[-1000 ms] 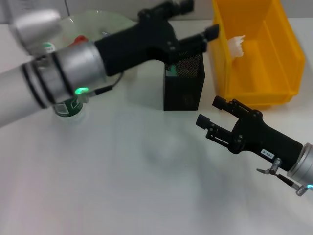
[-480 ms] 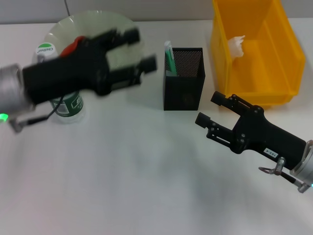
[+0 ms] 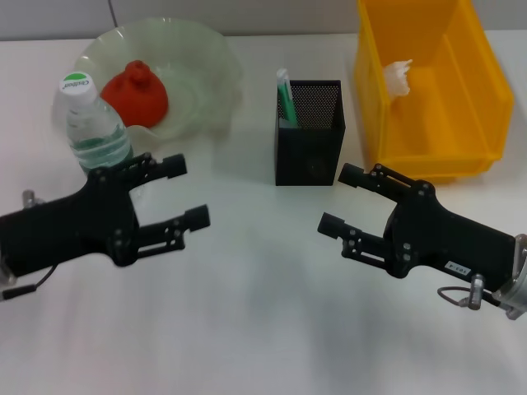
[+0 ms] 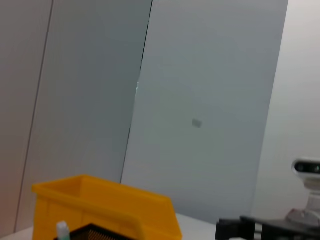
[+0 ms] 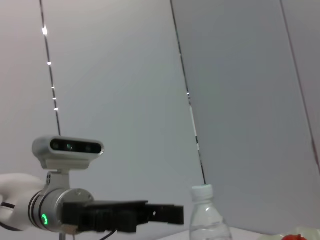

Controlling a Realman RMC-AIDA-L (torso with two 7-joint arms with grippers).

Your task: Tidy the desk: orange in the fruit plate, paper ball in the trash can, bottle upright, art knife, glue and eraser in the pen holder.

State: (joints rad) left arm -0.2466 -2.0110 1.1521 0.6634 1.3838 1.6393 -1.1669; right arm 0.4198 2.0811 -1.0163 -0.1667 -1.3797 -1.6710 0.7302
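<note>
The orange (image 3: 136, 90) lies in the pale-green fruit plate (image 3: 206, 58) at the back left. The bottle (image 3: 92, 127) stands upright in front of the plate and also shows in the right wrist view as bottle (image 5: 206, 215). A white paper ball (image 3: 398, 75) rests inside the yellow trash can (image 3: 428, 90). The black mesh pen holder (image 3: 309, 141) holds a green-and-white item; art knife, glue and eraser cannot be told apart. My left gripper (image 3: 185, 191) hovers open and empty over the table's front left. My right gripper (image 3: 339, 197) hovers open and empty at the front right.
The white tabletop (image 3: 255, 313) stretches between both arms. The trash can's edge (image 4: 100, 200) shows in the left wrist view, with grey wall panels behind. The left arm's gripper (image 5: 125, 215) appears far off in the right wrist view.
My left arm has swung back from above the pen holder and plate down to the front left, uncovering the orange and bottle. The right gripper has shifted slightly left.
</note>
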